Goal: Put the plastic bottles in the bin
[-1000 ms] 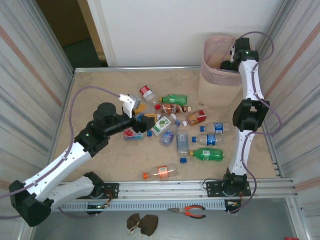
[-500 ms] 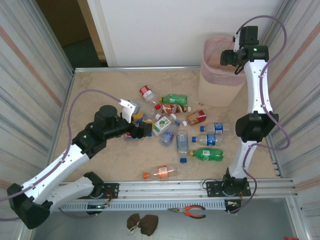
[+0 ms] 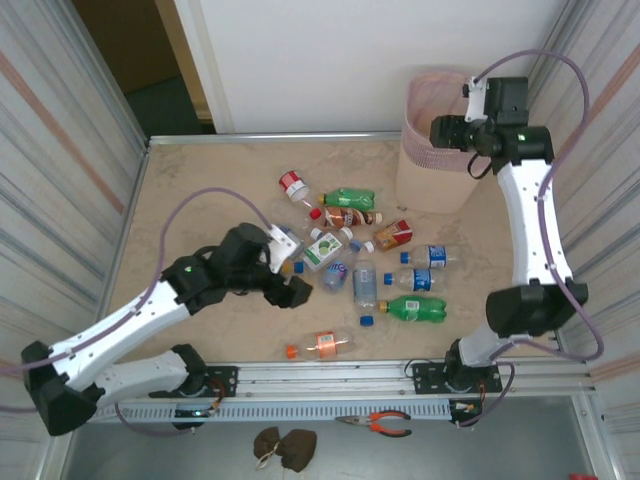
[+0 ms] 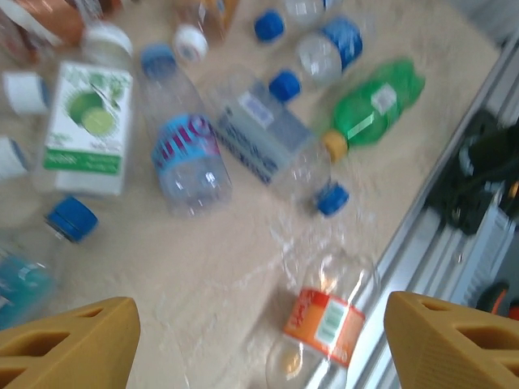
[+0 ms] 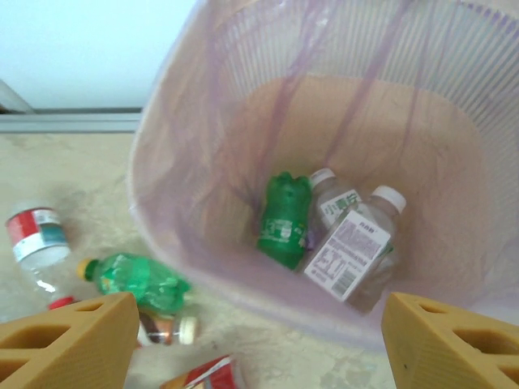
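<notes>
Pale pink bin [image 5: 182, 154], its sides finely mesh-ribbed. Inside the bin: a dark green bottle [image 5: 284, 220] and a clear bottle [image 5: 354, 245] with white cap and white printed label. Outside the bin, on the mottled beige table [image 5: 57, 174]: a bright green yellow-capped bottle [image 5: 134, 277] and a red-and-white-labelled bottle [image 5: 36, 233].

A beige marbled bench [image 3: 200, 190] spreads beneath the left end effector [image 3: 295, 291]. Behind the right end effector [image 3: 445, 132] rises a plain white wall [image 3: 330, 60]. Striped, pleated curtains [image 3: 60, 130] flank both sides. Far beyond the left end effector is what may be a dark doorway [image 3: 130, 50]. The light is even.
</notes>
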Controlling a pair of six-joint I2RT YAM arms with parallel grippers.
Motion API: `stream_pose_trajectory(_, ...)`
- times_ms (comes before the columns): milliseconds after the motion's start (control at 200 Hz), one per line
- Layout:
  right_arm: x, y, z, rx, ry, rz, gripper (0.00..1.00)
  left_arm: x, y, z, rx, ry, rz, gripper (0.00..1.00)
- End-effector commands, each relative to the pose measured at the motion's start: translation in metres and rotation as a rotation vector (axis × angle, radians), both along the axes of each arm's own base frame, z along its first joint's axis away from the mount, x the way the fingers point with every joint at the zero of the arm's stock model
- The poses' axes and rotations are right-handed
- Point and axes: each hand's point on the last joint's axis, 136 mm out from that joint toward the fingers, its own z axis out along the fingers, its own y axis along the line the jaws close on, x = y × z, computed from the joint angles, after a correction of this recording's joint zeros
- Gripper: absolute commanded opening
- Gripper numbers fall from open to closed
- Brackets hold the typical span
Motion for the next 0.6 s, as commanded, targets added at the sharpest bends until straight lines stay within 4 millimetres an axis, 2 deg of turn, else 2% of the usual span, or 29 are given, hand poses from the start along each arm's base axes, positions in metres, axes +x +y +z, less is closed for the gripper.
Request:
stream_pose_trajectory(0,-0.015,0.008,0.025,0.077,-0.114,0.017,0.78,-0.022,0.007,-0.026,0.190,0.038,-0.072,0.80)
stream_pose_trajectory(245,-0.043,0.009,0.020,0.119,-0.126,0.034,0.77,-0.066,0.007,-0.073,0.484,0.054,-0.245,0.79)
stream_pose_trajectory(386,-0.053,0.008,0.014,0.122,-0.115,0.036,0.77,-0.089,-0.003,-0.091,0.561,0.051,-0.332,0.80)
stream_pose_trajectory(501,-0.058,0.010,0.014,0.133,-0.118,0.045,0.77,-0.094,-0.005,-0.108,0.626,0.044,-0.342,0.80)
stream_pose_trajectory(596,-0.063,0.012,0.014,0.142,-0.117,0.053,0.77,-0.093,0.002,-0.122,0.696,0.062,-0.303,0.80)
